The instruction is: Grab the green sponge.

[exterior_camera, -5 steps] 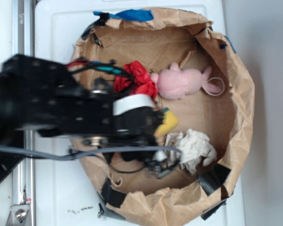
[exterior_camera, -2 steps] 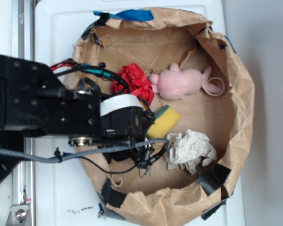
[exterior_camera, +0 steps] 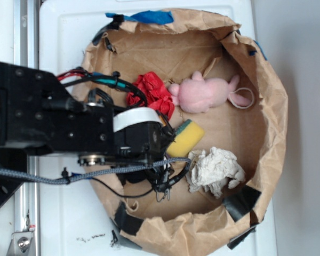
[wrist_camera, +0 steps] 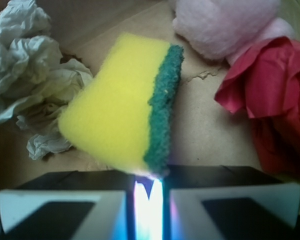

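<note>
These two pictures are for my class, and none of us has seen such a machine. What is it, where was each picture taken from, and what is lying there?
The black machine is a robot arm. One picture looks down from above; the other comes from a camera on the arm's wrist, just behind its jaws.

A brown paper tub holds a green sponge, yellow foam with a green scouring side, plus a pink plush toy, a red cloth and crumpled white paper.

In the wrist view the gripper has its jaws nearly together, just short of the sponge's near end.
</note>
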Motion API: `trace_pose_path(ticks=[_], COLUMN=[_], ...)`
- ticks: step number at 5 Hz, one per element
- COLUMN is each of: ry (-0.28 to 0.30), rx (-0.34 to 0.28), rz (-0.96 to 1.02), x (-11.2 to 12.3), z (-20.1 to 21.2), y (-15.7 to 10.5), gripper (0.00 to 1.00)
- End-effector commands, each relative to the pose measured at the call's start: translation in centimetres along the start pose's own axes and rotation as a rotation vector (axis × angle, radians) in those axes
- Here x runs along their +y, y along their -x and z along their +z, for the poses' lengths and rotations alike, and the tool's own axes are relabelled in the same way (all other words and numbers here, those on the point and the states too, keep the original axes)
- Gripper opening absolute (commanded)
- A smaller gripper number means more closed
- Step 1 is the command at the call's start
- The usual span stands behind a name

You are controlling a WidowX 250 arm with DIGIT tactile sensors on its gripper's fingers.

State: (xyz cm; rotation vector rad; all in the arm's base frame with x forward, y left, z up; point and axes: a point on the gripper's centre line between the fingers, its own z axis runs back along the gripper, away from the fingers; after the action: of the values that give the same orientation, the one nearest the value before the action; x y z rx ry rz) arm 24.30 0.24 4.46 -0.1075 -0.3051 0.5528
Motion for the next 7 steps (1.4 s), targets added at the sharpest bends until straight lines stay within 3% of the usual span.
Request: trace_pose_path(ticks=[1,4,5,7], ry=[0.033,0.05,0.02,-0.061], rx=[-0.03,-0.035,-0.029,0.045], rz=[0.004,-0.012,-0.008,-0.035], x=[-1.0,-2.9,-2.7,-0.3], z=[1.7,2.0,1.3,0.3], y=[-2.8,-4.3,-4.6,-2.3], gripper=[1.0,1.0,1.0,1.0])
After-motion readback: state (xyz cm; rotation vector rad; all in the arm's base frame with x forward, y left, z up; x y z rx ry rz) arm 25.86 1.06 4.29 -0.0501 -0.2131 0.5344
